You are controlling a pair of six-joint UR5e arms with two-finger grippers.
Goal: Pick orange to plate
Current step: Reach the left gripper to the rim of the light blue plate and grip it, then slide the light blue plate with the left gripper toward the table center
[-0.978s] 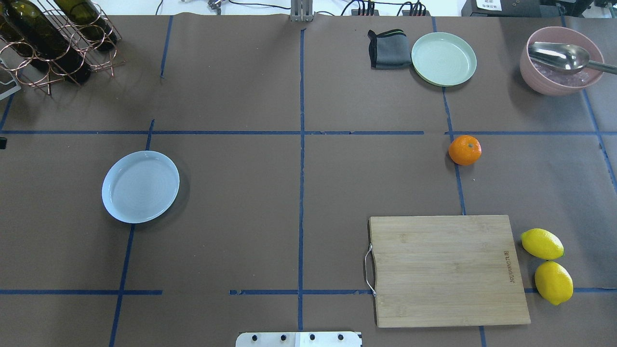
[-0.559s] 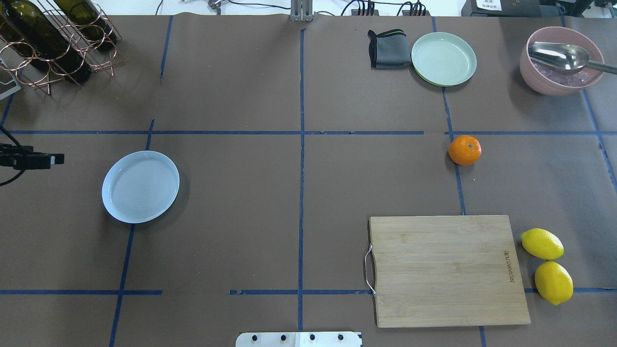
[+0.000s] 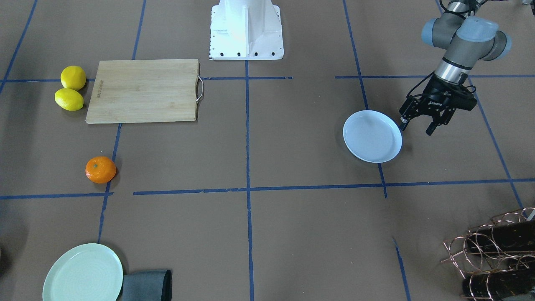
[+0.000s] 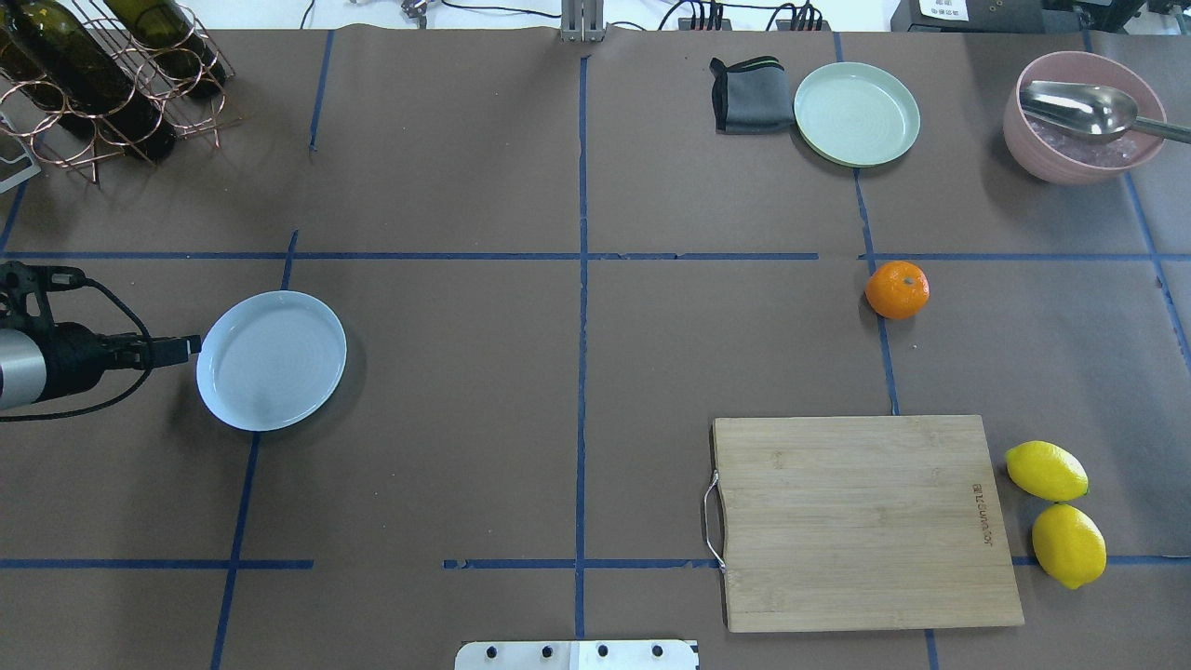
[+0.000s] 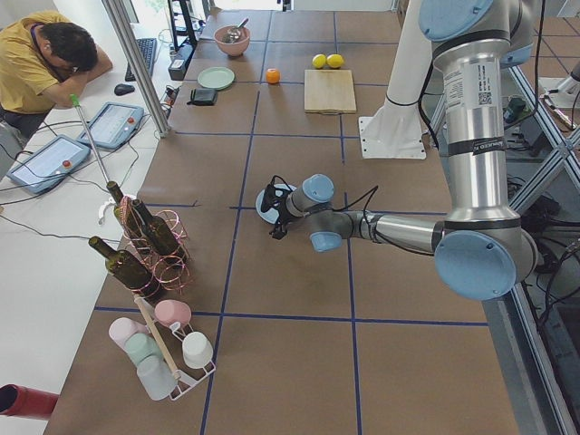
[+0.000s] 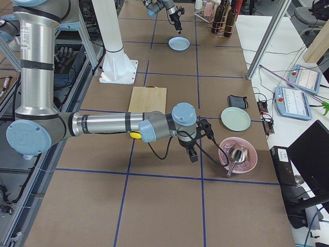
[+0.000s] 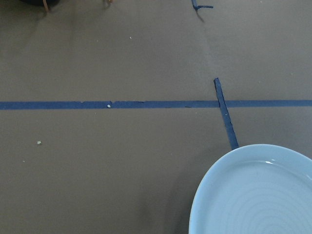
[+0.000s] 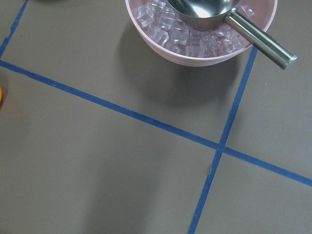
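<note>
Near your table's [image 3: 292, 146] left edge, the left gripper [image 3: 416, 128] gapes wide beside the plate [image 3: 372, 138], orange [image 3: 100, 169] well apart; right gripper [image 6: 192, 154]: cannot tell.

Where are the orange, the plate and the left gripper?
orange [image 4: 897, 289]: overhead view, centre of its top.
plate [image 4: 271, 360]: overhead view, bare middle of its dish.
left gripper [image 3: 417, 126]: front-facing view, midway between its fingertips.

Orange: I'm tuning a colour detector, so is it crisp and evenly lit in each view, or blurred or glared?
Overhead exterior: the orange is sharp and saturated, no glare, only a soft faint shadow. Exterior front-facing: equally crisp, stem dimple visible. Exterior left: far and tiny, colour only. Right wrist-mounted: just a sliver at the left edge.
</note>
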